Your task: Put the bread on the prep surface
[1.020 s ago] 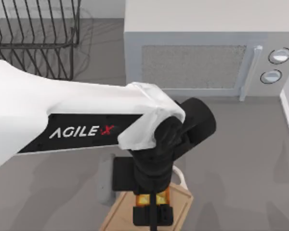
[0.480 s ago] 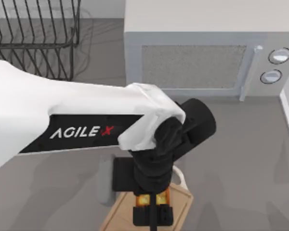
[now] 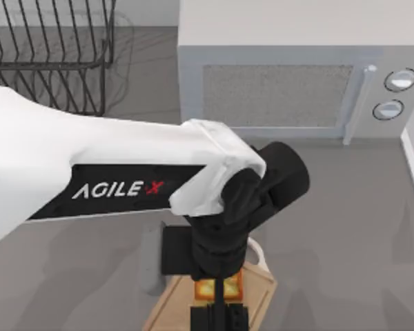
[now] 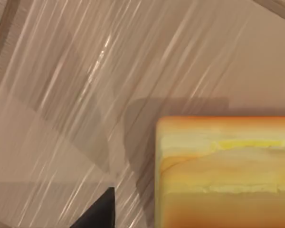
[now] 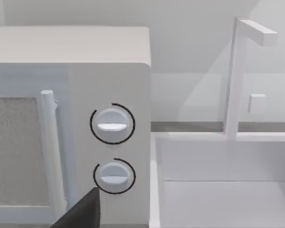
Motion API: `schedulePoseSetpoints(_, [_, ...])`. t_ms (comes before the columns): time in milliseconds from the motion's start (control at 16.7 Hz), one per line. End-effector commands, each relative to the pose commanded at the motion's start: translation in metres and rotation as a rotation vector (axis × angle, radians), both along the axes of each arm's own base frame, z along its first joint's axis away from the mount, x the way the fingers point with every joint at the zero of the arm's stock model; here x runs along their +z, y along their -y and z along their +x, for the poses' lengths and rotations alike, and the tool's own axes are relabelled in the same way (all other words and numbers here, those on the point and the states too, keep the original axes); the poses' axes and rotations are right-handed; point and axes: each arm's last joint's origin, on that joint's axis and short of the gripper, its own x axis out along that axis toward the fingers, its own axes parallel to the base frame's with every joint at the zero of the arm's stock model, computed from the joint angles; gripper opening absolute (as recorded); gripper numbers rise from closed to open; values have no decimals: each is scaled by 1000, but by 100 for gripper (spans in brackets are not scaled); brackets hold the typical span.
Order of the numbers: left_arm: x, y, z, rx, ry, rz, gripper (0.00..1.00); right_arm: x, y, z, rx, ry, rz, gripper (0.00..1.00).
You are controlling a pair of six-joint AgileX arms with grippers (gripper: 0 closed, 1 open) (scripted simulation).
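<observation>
The bread (image 3: 208,289), a small orange-yellow block with toasted faces, lies on the light tan cutting board (image 3: 262,293) near its white loop handle (image 3: 259,256). My left gripper (image 3: 219,316) hangs straight over it at the bottom edge of the top view, open. In the left wrist view the bread (image 4: 228,171) casts a shadow on the streaked board (image 4: 85,95), and one dark fingertip (image 4: 99,213) stands clear of its side. My right arm is parked, and one dark finger (image 5: 80,213) of it shows in the right wrist view.
A white microwave (image 3: 283,83) stands at the back of the grey countertop, and a wire dish rack (image 3: 48,55) at the back left. The right wrist view looks at the microwave's knobs (image 5: 112,124), with a white sink (image 5: 223,190) and faucet (image 5: 237,76) beside them.
My left gripper's fingers have spread off the bread and drawn back toward the bottom edge of the top view. More of the bread shows on the board.
</observation>
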Motion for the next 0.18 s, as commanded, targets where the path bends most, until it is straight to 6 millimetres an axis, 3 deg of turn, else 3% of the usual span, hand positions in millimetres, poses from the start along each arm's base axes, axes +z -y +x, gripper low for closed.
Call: schedulePoseSetpoints(180, [0, 0, 0, 0, 0, 0, 100, 0, 0, 0, 0, 0, 0, 100])
